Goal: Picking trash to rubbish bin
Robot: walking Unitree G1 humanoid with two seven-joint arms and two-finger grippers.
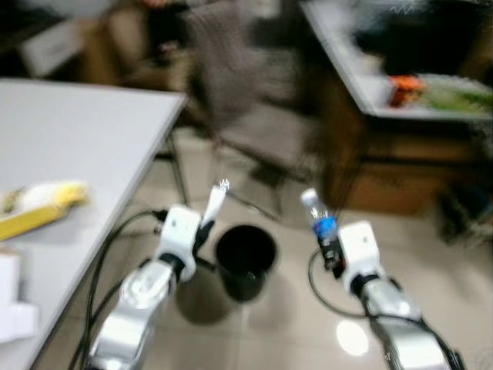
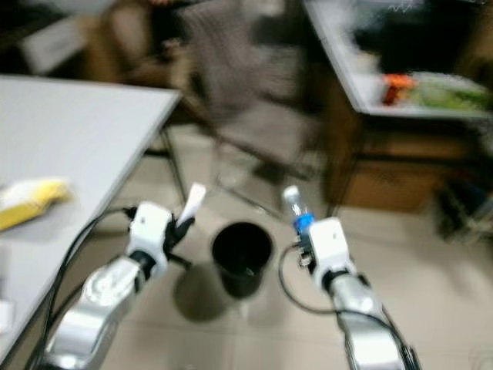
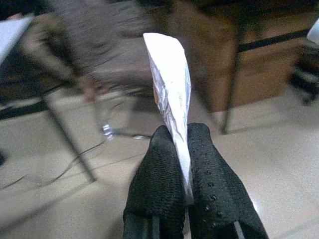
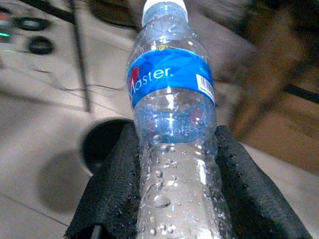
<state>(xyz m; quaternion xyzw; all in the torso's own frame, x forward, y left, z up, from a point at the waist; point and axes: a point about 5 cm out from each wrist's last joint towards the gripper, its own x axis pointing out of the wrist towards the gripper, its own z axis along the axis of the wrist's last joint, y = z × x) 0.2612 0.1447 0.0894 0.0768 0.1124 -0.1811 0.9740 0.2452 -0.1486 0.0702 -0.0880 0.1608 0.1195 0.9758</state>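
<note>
At the far left a grey flat surface (image 1: 85, 131) carries a long yellow packet (image 1: 42, 206) near its front edge, with some white items (image 1: 14, 297) closer to the robot. Just right of that surface, the left gripper (image 1: 206, 226) is raised above the pale tiled floor (image 1: 293, 316), its two black fingers (image 3: 159, 184) pressed together on a thin, creased white wrapper (image 3: 172, 94) that sticks up and tilts slightly away from the arm. Between the two arms, a round black plastic rubbish bin (image 1: 246, 258) stands upright on the floor, open at the top, near the left gripper and casting a shadow to its left. To the right of the bin, the right gripper (image 1: 327, 248) clamps a clear plastic water bottle (image 4: 172, 129) with a blue label and white cap, held with the cap pointing away from the arm, wet with droplets inside. Beyond, a blurred wooden-sided counter (image 1: 385, 139) bears orange and green items (image 1: 435, 92).
</note>
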